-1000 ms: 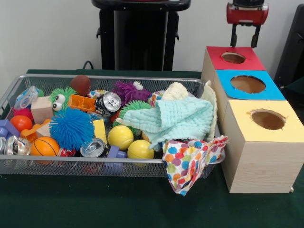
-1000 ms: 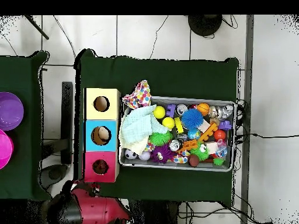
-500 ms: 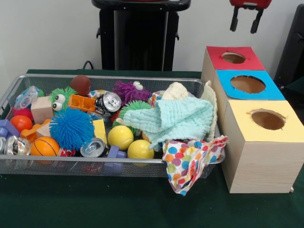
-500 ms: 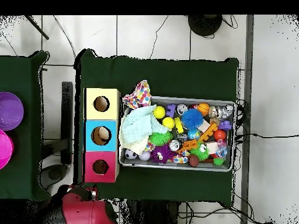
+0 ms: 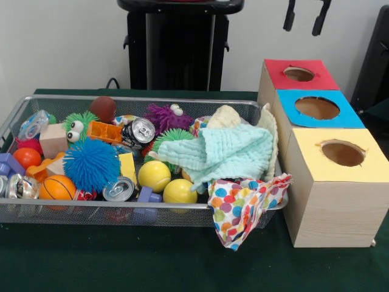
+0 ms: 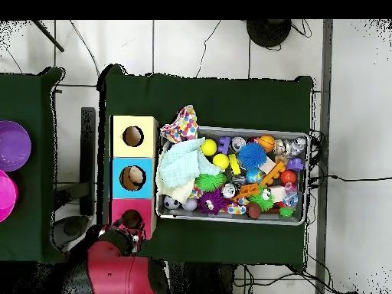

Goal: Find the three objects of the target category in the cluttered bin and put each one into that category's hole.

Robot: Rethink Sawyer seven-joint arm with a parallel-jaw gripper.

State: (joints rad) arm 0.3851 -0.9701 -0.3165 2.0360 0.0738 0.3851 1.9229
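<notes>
The wire-mesh bin (image 5: 121,98) lies on the green table, full of balls, fuzzy balls, cans, blocks and cloths; it also shows in the overhead view (image 6: 230,130). The red-surrounded hole (image 5: 298,73) tops the farthest pale wooden box, right of the bin. My gripper (image 5: 303,27) hangs high above and slightly behind that hole. It is open and empty, and only its two black fingers show at the top edge. In the overhead view my red arm (image 6: 115,268) reaches over the near edge of the red box, beside the hole (image 6: 132,218).
The blue-surrounded hole (image 5: 317,107) and the yellow-surrounded hole (image 5: 343,152) are on boxes in front of the red one. A mint cloth (image 5: 228,152) covers the bin's right end. A polka-dot cloth (image 5: 243,207) hangs over its front rim. The black pedestal (image 5: 179,48) stands behind.
My gripper has risen from just above the red hole to the top edge and shifted left in the front view. Overhead, the arm has moved onto the red box's edge.
</notes>
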